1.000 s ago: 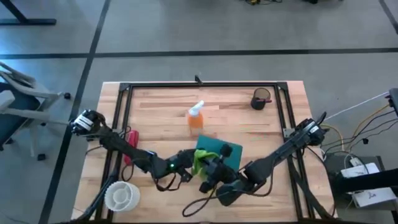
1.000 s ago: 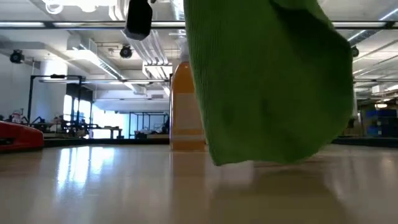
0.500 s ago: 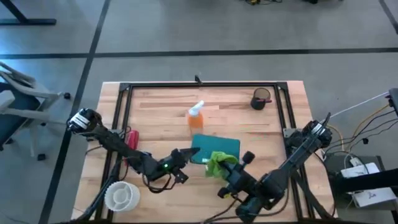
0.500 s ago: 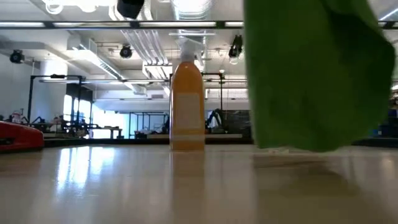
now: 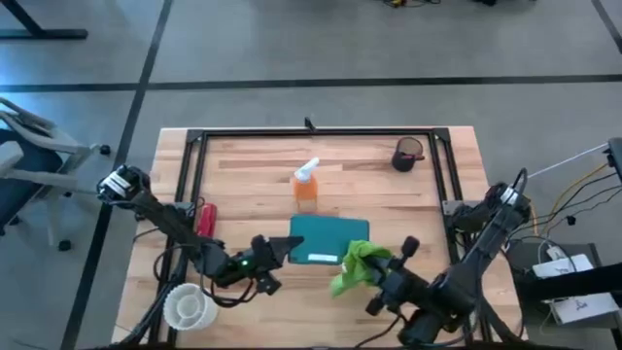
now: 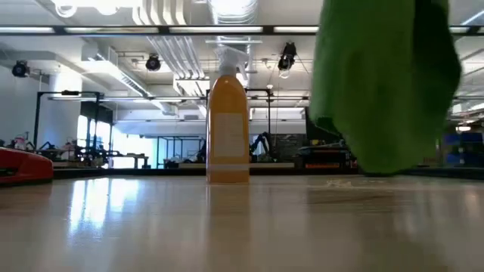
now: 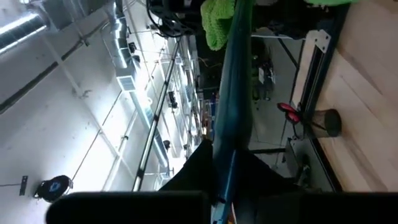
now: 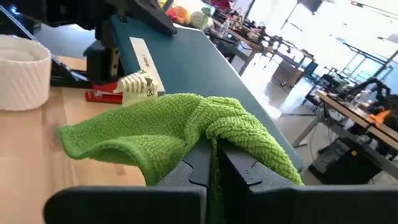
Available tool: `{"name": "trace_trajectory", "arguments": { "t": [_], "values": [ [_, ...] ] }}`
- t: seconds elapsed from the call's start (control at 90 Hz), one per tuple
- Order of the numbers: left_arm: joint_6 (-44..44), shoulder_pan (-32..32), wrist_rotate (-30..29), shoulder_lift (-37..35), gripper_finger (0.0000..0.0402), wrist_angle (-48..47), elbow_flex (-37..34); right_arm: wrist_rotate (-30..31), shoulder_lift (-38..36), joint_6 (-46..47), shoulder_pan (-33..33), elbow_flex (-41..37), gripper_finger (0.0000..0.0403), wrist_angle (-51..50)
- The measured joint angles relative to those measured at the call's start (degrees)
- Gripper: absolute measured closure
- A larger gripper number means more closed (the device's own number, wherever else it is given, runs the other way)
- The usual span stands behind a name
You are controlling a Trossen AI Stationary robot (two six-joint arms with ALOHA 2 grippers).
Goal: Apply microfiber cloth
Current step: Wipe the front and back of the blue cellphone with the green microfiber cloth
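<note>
Near front edge | R tool (image 5: 381, 281) clenched on microfiber cloth (image 5: 352, 266), hanging lengthwise down | L tool (image 5: 282, 251) grips tablet (image 5: 328, 240)

A bright lime-green microfiber cloth (image 5: 352, 266) with a nubbly weave is seen against a dark teal tablet (image 5: 328, 239) bearing a white label strip. An orange spray bottle (image 5: 306, 186) is topped in white. The bench (image 5: 243, 165) is pale striped wood, framed in black. A white ribbed cup (image 5: 190, 307) and a red tool (image 5: 204, 220) are shown.

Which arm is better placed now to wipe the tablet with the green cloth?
The right: its gripper already holds the microfiber cloth beside the tablet. The left gripper grips the tablet's edge.
</note>
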Motion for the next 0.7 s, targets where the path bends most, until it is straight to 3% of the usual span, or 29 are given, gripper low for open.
{"name": "trace_trajectory", "arguments": {
  "t": [0.144,0.311,0.5,0.7],
  "values": [
    [-0.9,-0.3,0.5,0.0,0.0395,0.3,0.0,-2.4,-2.5,-2.7,2.1,0.0,0.0403,-1.0],
    [-2.2,-0.5,0.6,-0.1,0.0395,0.4,0.0,-7.3,-5.3,1.5,3.3,-0.1,0.0403,-5.5],
    [-5.6,-0.4,0.6,0.8,0.0395,-0.3,-0.2,-7.8,-6.8,1.4,3.2,-0.1,0.0403,-4.9],
    [-8.4,0.1,1.6,2.3,0.0389,-4.1,-0.2,-7.6,-6.9,-10.9,0.9,-0.1,0.0403,6.3]
  ]
}}
